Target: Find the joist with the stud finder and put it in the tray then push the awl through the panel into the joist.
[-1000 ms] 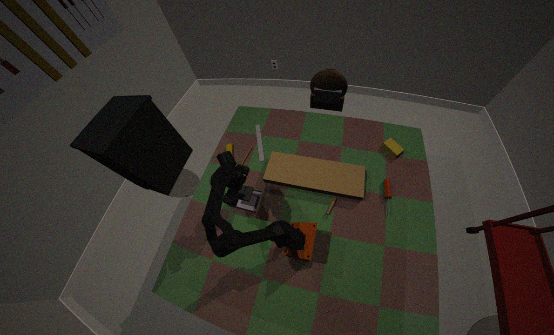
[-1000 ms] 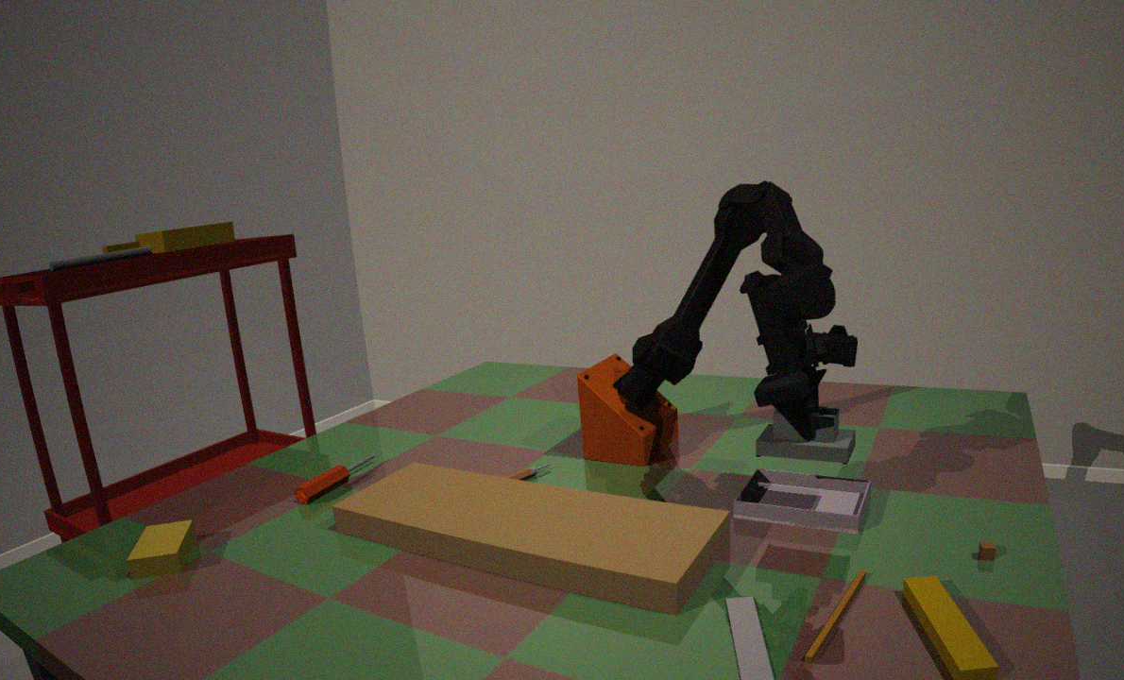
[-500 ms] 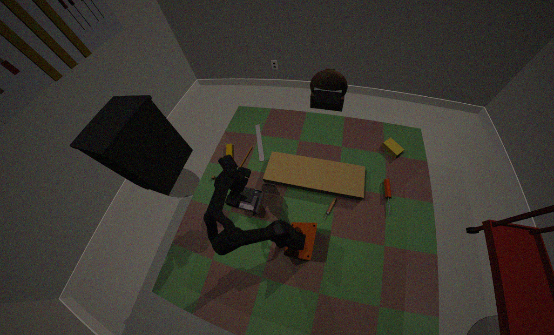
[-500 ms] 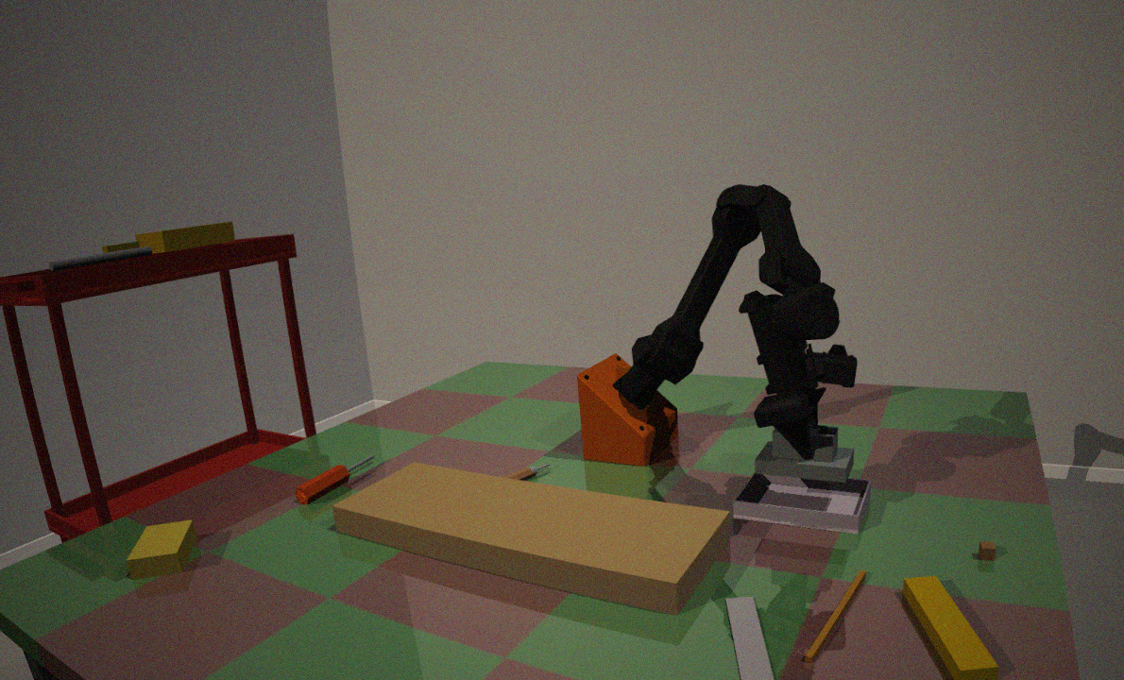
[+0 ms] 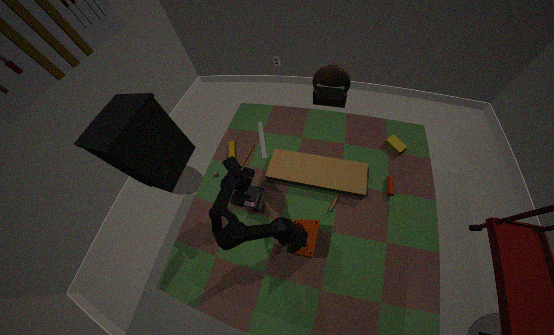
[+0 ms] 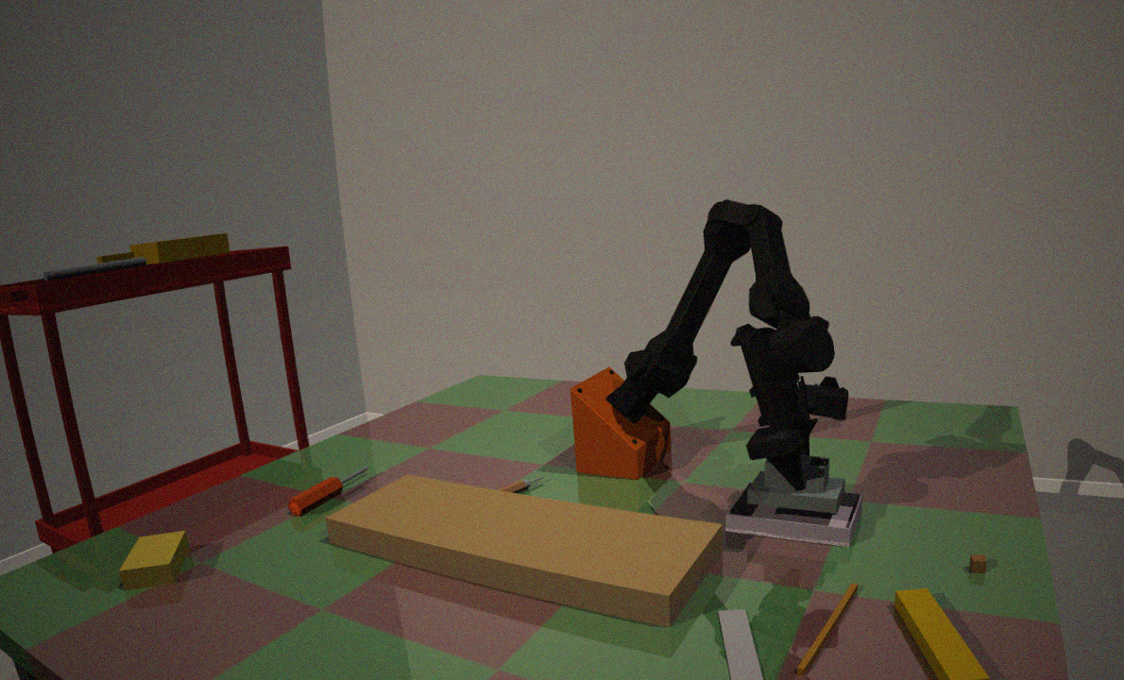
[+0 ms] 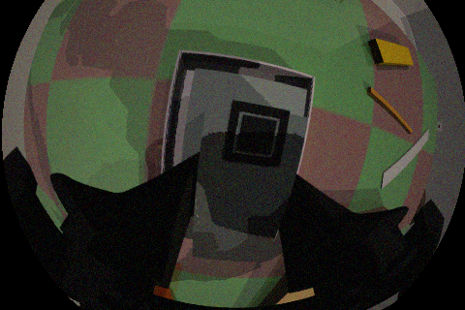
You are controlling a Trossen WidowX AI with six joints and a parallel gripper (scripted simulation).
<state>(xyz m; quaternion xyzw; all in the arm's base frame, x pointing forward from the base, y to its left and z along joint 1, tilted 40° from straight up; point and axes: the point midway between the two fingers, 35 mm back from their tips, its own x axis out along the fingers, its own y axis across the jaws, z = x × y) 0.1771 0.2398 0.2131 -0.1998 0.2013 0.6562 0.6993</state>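
My gripper (image 6: 798, 475) (image 7: 239, 165) is shut on the grey stud finder (image 6: 803, 493) (image 7: 210, 94), pointing down. The stud finder is low inside the walls of the pale tray (image 6: 790, 529) (image 7: 213, 63); I cannot tell whether it touches the tray's floor. Its dark square window faces up in the wrist view. The floor panel (image 5: 316, 171) (image 6: 523, 541) is a thick tan slab beside the tray, with no hole visible in its top. The awl (image 5: 333, 203) (image 6: 515, 487), with a wooden handle, lies between the panel and the arm's base, partly hidden by the panel in the exterior view.
An orange base block (image 5: 311, 237) (image 6: 604, 431) carries the arm. A red-handled screwdriver (image 5: 389, 185) (image 6: 315, 495) and a yellow block (image 5: 396, 144) (image 6: 155, 558) lie past the panel's far end. A white strip (image 5: 262, 139), a pencil-like stick (image 6: 827, 627), a yellow bar (image 6: 938, 634) and a small brown cube (image 6: 978, 564) lie near the tray.
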